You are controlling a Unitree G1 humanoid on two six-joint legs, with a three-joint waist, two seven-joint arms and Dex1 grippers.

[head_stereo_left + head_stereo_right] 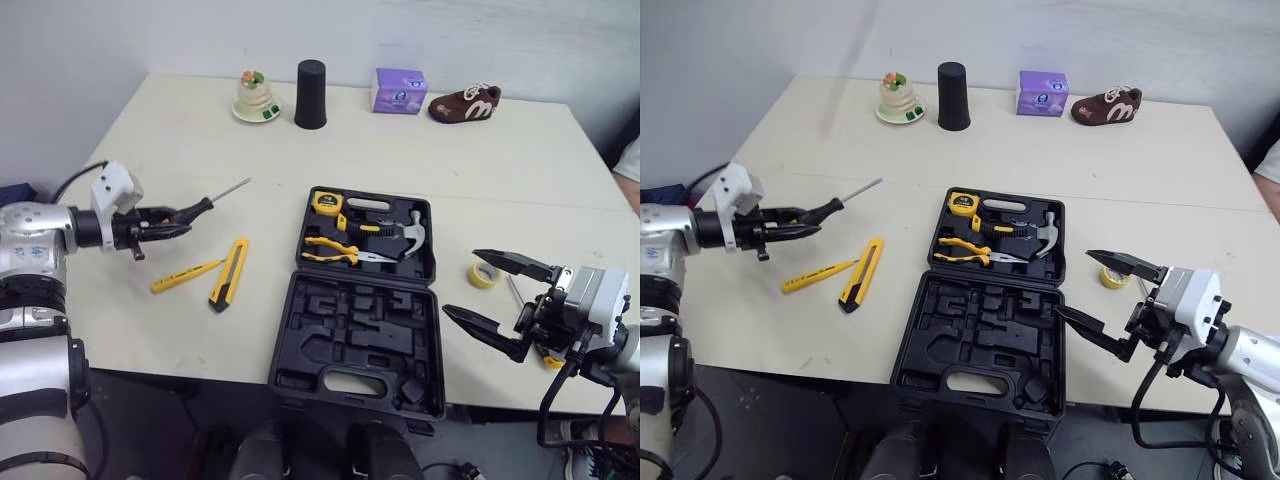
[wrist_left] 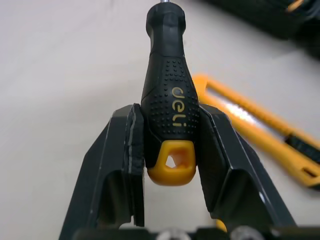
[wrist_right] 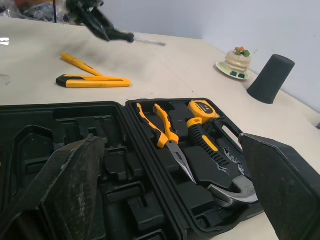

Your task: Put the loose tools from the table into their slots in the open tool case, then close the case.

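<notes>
My left gripper [image 1: 178,221] is shut on the black handle of a screwdriver [image 2: 170,95] with a yellow end, held over the table's left side with the shaft [image 1: 230,189] pointing towards the case. A yellow and black utility knife [image 1: 229,272] and a thin yellow tool [image 1: 186,275] lie just beside it on the table. The open black tool case [image 1: 350,335] sits in the middle; its far half holds a tape measure [image 1: 326,203], pliers [image 1: 335,250] and a hammer [image 1: 405,235]. My right gripper [image 1: 462,282] stands open just right of the case.
A yellow tape roll [image 1: 484,275] and a thin metal shaft [image 1: 512,290] lie by the right gripper. Along the far edge stand a small cake dish [image 1: 256,98], a black cup [image 1: 311,94], a purple box [image 1: 398,90] and a brown shoe [image 1: 465,103].
</notes>
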